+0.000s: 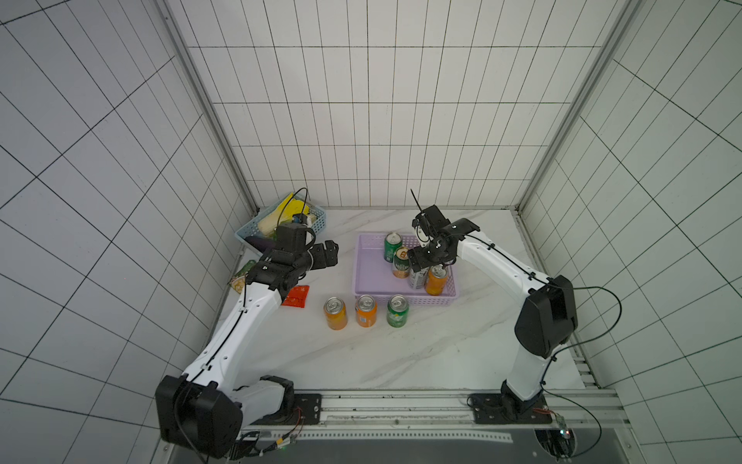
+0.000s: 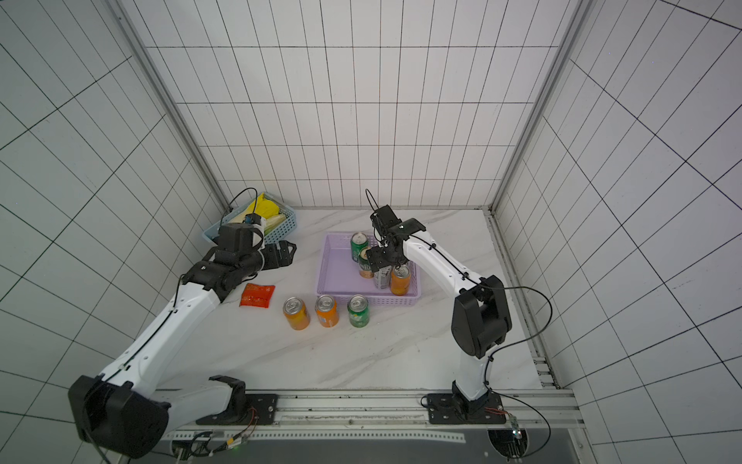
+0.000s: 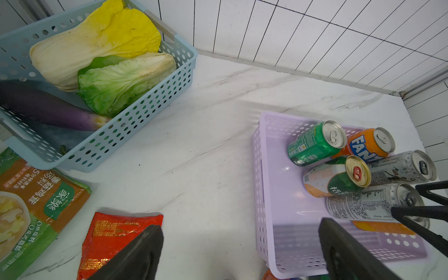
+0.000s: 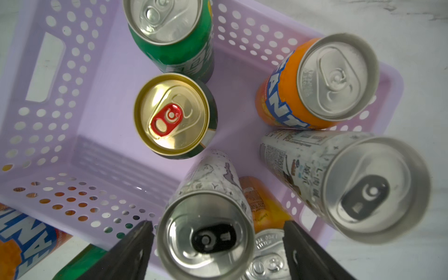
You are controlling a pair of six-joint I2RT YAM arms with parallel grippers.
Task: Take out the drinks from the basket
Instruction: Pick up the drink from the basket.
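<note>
Holding six cans (image 4: 172, 114), lilac basket (image 1: 369, 273), right pincer (image 4: 217, 225) open astride silver can (image 4: 206, 238), left pincer (image 3: 240, 225) wide, vegetables (image 3: 121, 82) in blue basket (image 3: 145, 114)

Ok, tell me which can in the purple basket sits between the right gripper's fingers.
The slim silver-white can beside the near-wall orange can: the right gripper straddles it, jaws open. The other slim silver can stands outside its jaws.

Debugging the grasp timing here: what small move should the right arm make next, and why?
Probably close the right gripper on the slim silver can below it. Its fingers straddle that can's top, apparently not yet clamped, and the can stands upright in the purple basket. An orange can crowds one side, so squeeze before lifting.
</note>
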